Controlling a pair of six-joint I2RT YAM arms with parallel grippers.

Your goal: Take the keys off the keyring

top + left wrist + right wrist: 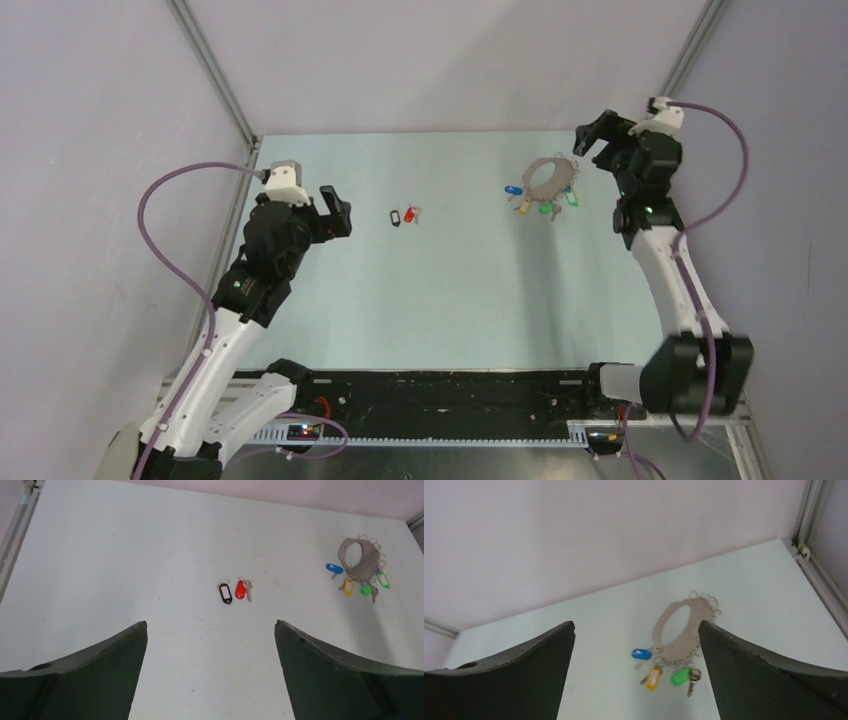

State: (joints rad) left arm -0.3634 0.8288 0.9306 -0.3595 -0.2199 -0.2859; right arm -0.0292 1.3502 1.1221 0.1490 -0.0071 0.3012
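The keyring (549, 177) is a grey-beige oval plate lying flat at the back right of the table. Small rings fringe its rim, and keys with blue (513, 190), yellow (522, 206) and green (546, 209) tags hang from its near edge. It also shows in the left wrist view (367, 560) and the right wrist view (686, 642). Two loose keys lie mid-table, one with a black tag (395, 217) and one with a red tag (410, 213). My left gripper (337, 212) is open and empty, left of the loose keys. My right gripper (597, 138) is open and empty, raised just right of the keyring.
Grey walls with metal corner posts (215, 75) close in the table on the left, back and right. The arm bases and a black rail (450, 390) run along the near edge. The right wall's metal edge (821, 580) lies close to the keyring.
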